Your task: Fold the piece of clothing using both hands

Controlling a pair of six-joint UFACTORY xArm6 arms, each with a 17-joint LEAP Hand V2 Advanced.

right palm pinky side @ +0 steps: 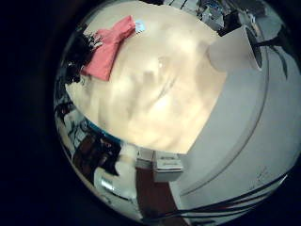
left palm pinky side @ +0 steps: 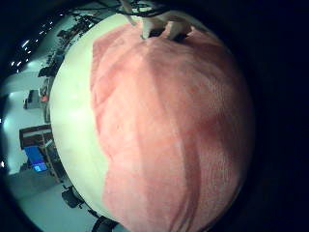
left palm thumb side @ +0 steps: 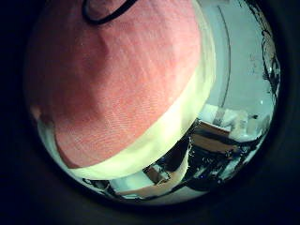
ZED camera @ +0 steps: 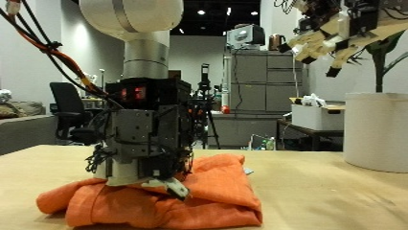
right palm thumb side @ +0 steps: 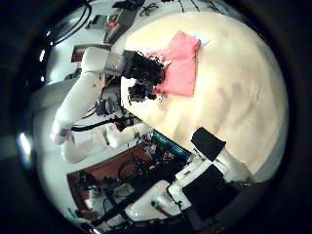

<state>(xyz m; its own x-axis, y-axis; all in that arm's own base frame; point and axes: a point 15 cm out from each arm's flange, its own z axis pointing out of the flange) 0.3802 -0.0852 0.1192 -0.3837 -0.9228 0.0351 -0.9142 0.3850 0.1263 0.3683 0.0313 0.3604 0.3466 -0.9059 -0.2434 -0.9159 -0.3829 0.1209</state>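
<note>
An orange piece of clothing (ZED camera: 211, 196) lies bunched and folded over on the wooden table (ZED camera: 326, 201). My left hand (ZED camera: 143, 144) stands on top of it, fingers pointing down, one white fingertip (ZED camera: 175, 188) resting on the cloth. Both left palm views are filled by the cloth (left palm pinky side: 169, 126) (left palm thumb side: 112, 80), with fingertips (left palm pinky side: 159, 29) touching it near its edge. My right hand (ZED camera: 334, 34) hangs high above the table, well away from the cloth, fingers relaxed and holding nothing. From that hand's palm views the cloth (right palm pinky side: 108, 47) (right palm thumb side: 175, 63) looks small and far off, with the left hand (right palm thumb side: 146, 73) at its edge.
A tall white cylinder (ZED camera: 376, 129) (right palm pinky side: 235, 47) stands on the table beneath the right hand. A small pale tag (right palm pinky side: 139, 26) lies at the cloth's corner. Bare tabletop (right palm pinky side: 160, 85) stretches between the cloth and the cylinder.
</note>
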